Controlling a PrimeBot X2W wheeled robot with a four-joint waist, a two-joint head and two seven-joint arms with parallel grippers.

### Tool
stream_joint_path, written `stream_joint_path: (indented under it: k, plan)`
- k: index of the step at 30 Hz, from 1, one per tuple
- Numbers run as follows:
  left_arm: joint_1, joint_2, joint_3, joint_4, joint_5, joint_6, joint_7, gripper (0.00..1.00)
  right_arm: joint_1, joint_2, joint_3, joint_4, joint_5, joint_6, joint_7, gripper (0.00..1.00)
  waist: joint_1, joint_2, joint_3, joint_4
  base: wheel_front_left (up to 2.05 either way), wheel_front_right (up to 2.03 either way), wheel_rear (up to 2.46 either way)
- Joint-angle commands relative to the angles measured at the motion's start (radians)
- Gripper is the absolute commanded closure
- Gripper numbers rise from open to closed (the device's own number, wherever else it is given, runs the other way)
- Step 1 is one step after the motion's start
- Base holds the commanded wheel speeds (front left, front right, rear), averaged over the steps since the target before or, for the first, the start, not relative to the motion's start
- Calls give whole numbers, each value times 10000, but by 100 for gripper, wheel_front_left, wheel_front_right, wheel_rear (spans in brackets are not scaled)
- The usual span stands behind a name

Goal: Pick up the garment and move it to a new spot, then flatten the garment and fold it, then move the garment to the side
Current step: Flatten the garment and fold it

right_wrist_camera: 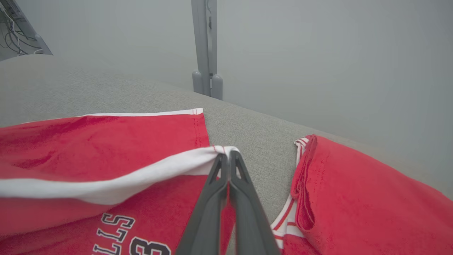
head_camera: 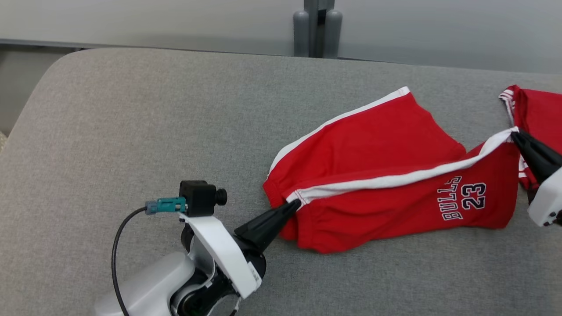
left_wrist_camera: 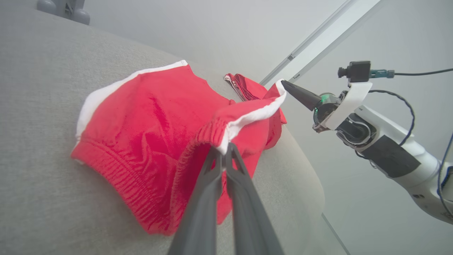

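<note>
The garment is a pair of red shorts with white side stripes and "BULLS 23" print, lying on the grey padded table. My left gripper is shut on the waistband end of the white stripe. My right gripper is shut on the hem end of the same stripe. The stripe edge is slack and lifted between both grippers, while the far leg rests flat on the table. In the left wrist view the right gripper pinches the far corner.
A second red garment with white-striped trim lies at the table's right edge, close behind my right gripper. A grey post stands behind the table's far edge. The table's left half is bare grey fabric.
</note>
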Motion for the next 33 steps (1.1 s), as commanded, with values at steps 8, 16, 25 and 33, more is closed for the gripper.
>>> stream_joint_path:
  k: [8,16,25,33]
  plan:
    - [-1157,-267,557,927,-333,-10,-456,100,-2617,-8,1437,1342,119,-8,250,100,0,-1,1255,747,0,0,0]
    - [-1719,-726,632,1760,-744,-10,-354,100,-4575,243,2967,2853,445,-8,286,100,0,-1,1877,1087,0,0,0]
    - [-2194,-997,300,2142,-712,-11,-451,100,-5923,629,4360,4169,699,-8,-527,100,0,-1,2207,1304,0,0,0]
    - [-2281,-1114,148,2431,-751,-11,-773,100,-6381,731,5182,5062,974,-8,-1071,91,0,-1,2298,1475,0,0,0]
